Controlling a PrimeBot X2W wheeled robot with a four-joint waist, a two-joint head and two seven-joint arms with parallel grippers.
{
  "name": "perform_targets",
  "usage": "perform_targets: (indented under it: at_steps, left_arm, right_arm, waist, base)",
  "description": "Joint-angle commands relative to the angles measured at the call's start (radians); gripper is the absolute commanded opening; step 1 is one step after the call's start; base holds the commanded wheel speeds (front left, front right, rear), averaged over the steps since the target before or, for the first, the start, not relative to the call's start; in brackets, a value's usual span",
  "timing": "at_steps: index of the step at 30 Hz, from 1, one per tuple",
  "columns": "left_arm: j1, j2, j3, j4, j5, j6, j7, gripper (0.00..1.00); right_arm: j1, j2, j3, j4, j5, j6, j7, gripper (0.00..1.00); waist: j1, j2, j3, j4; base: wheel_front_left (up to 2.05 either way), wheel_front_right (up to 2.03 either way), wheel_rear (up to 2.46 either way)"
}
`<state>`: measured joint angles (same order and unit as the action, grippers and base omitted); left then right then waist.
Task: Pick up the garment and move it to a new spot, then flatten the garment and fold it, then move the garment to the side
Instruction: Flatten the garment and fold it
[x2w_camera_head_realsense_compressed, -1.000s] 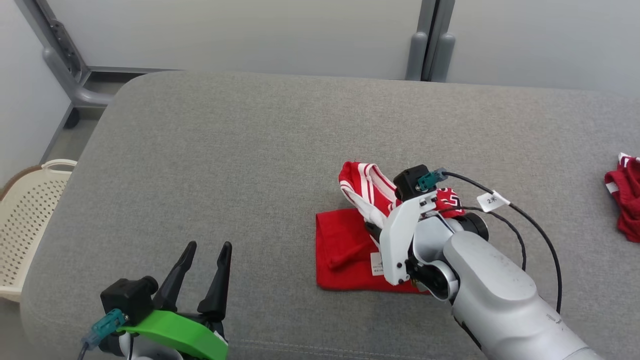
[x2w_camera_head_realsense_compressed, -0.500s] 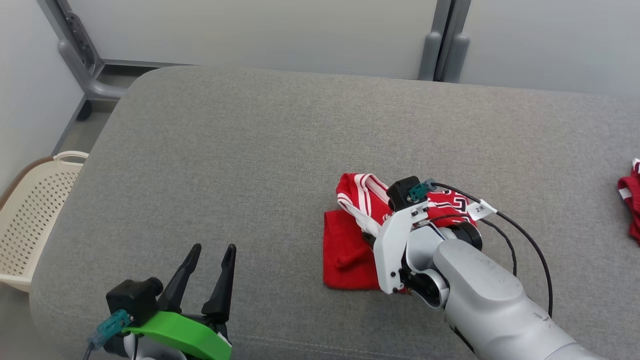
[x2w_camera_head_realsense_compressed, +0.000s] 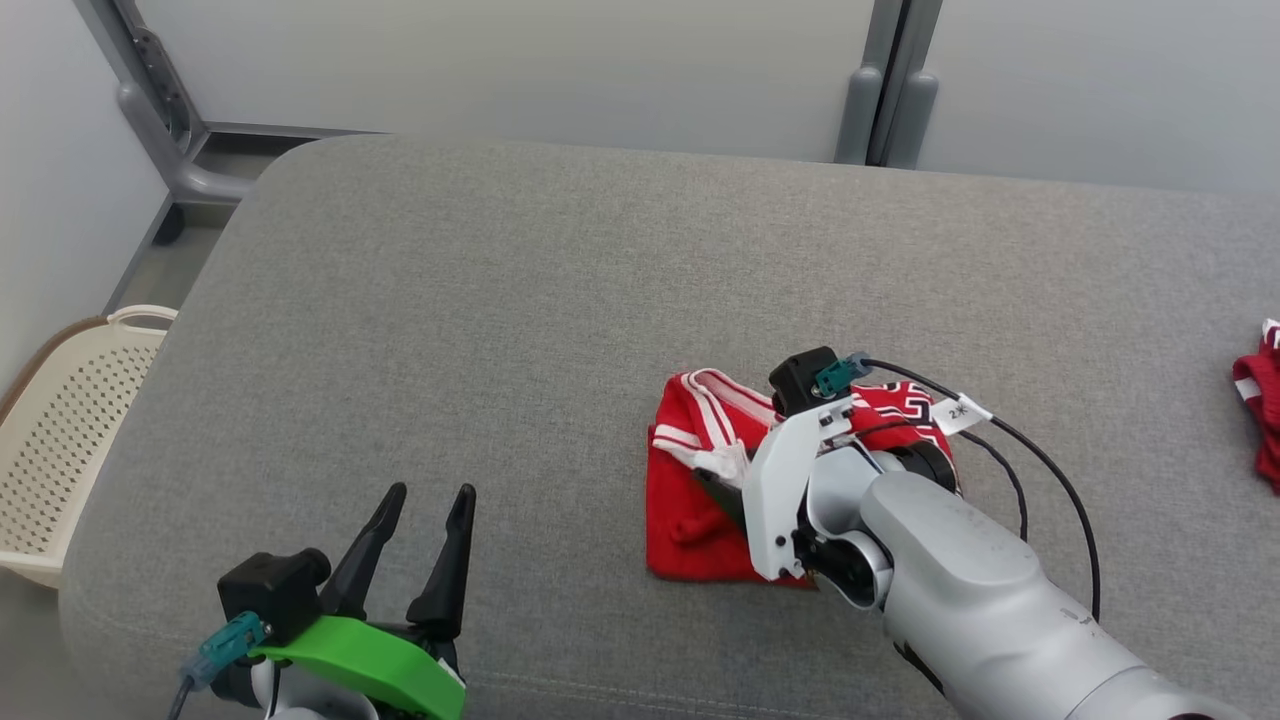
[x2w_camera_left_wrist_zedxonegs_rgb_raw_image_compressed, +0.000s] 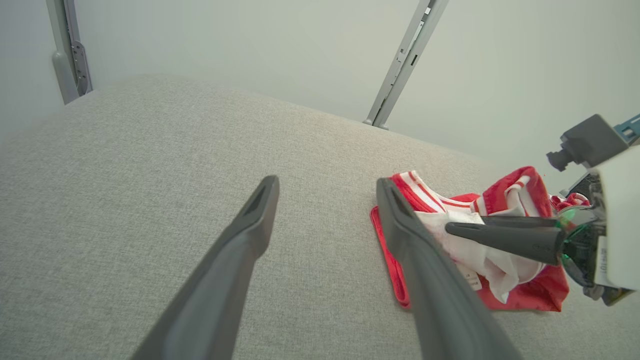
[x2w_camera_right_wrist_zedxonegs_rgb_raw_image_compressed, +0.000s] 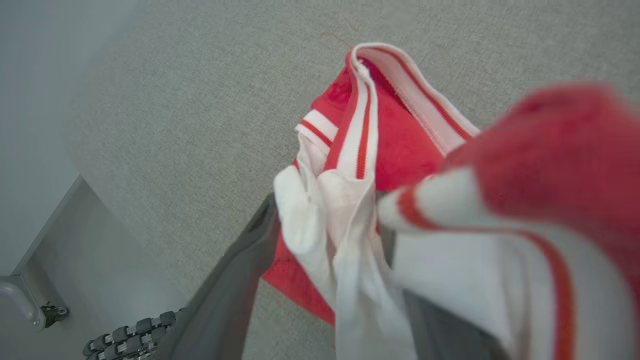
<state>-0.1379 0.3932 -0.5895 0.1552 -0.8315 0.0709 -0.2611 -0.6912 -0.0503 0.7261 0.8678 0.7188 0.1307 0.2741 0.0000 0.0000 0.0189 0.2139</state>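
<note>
Head camera looks down from behind the right tool; left wrist camera views it low from its left; right wrist camera crowds the garment, shared by all.

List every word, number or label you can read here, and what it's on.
"2-", then a blurred character: on the white cable tag.
The black-and-white print on the garment: partly hidden, unreadable.
The white label on it: too small to read.
The sticker on the right gripper: blurred.

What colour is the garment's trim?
White trim with red stripes, clearest in right wrist view.
</note>
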Motion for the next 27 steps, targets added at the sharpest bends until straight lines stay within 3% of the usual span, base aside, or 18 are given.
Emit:
perform_targets:
  at_steps: [1, 16, 21, 27]
  left_arm:
    - [0.0, 0.005, 0.002, 0.001, 0.0, 0.001, -0.002, 1.0]
    - [0.044, 0.027, 0.019, -0.03, -0.013, 0.027, -0.002, 1.0]
    - [0.05, 0.036, 0.027, -0.042, -0.014, 0.035, -0.002, 1.0]
    - [0.055, 0.044, 0.029, -0.061, -0.011, 0.046, 0.001, 1.0]
  right_arm:
    - [-0.012, -0.001, 0.014, -0.006, 0.019, 0.0, -0.007, 1.0]
    - [-0.001, -0.001, 0.107, -0.171, 0.1, 0.0, -0.001, 1.0]
    - [-0.019, -0.002, 0.064, -0.226, 0.075, 0.0, -0.03, 1.0]
    - [-0.032, -0.002, -0.064, -0.221, 0.003, 0.0, -0.064, 1.0]
  waist:
    - [0.0, 0.0, -0.007, -0.006]
    - [0.0, 0.0, -0.044, -0.071]
    - [0.0, 0.0, -0.044, -0.094]
    - [0.0, 0.0, -0.039, -0.112]
  base:
    - [0.0, 0.0, 0.0]
    - [0.0, 0.0, 0.0]
    - [0.0, 0.0, 0.0]
    - [0.0, 0.0, 0.0]
